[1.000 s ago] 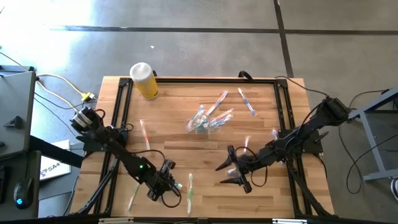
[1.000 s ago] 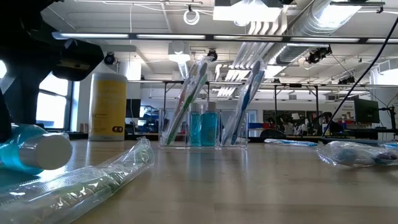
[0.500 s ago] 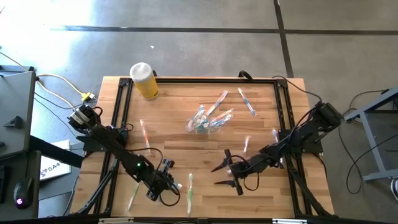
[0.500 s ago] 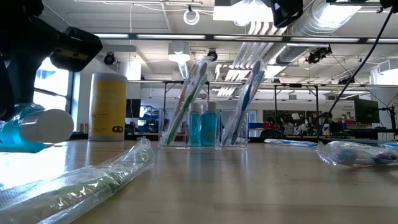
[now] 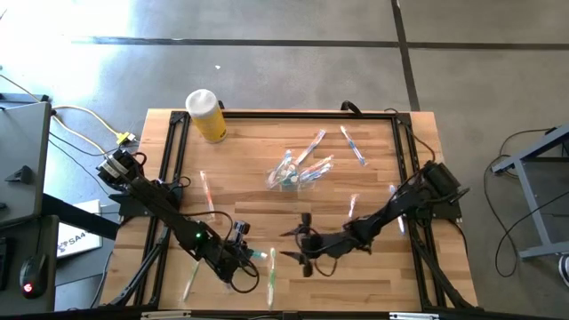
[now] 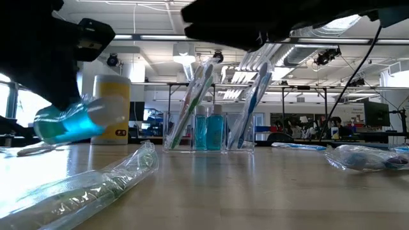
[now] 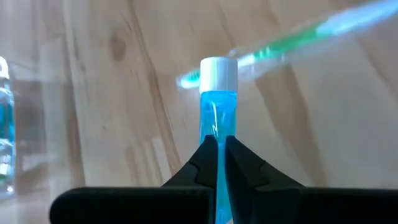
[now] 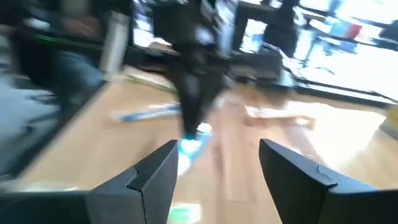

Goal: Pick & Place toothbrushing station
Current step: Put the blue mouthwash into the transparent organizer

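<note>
Near the worktop's [image 5: 373, 276] front edge, the left tool [image 5: 242, 259] was clenched on a teal tube [image 7: 217, 118], white cap projecting beyond its tips. The right tool [image 5: 298, 246], released, hovered just beside it.

Grey concrete floor [image 5: 267, 53], wooden table [image 5: 267, 151], bright ceiling lights [image 6: 249, 13], distant desks.

place: open lab/workshop | evidence: exposed ceiling ducts [image 6: 332, 22], rows of workbenches [image 6: 307, 137]

Right wrist view motion-blurred, teal tube [image 7: 217, 134] base hidden between left pincer [image 7: 217, 163] fingers
</note>
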Controlling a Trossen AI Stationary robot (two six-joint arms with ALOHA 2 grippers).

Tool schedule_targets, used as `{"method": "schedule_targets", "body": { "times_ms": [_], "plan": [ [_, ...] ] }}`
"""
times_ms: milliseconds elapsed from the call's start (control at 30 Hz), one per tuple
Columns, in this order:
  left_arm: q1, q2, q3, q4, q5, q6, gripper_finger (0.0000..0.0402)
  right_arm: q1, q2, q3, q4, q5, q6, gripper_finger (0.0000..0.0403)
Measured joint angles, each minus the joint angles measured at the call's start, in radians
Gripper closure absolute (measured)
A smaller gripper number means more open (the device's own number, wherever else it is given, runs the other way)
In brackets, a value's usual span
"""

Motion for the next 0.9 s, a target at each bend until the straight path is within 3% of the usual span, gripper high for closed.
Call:
{"method": "schedule_targets", "body": {
  "times_ms": [233, 433, 700, 900],
  "plan": [
    [0.0, -0.001, 0.088, -0.037, -0.064, 0.027, 0.0397, -0.012, 0.064, 0.099, -0.165, -0.013, 0.156, 0.0183],
    [0.0, -0.002, 0.114, -0.07, -0.122, 0.031, 0.0398, -0.003, 0.054, 0.107, -0.231, -0.03, 0.189, 0.0154],
    [0.0, -0.002, 0.114, -0.078, -0.155, 0.024, 0.0399, -0.002, 0.046, 0.108, -0.25, -0.071, 0.263, 0.0096],
    [0.0, -0.002, 0.114, -0.08, -0.135, 0.024, 0.0397, -0.014, 0.046, 0.108, -0.266, -0.085, 0.263, 0.009]
  ]
}}
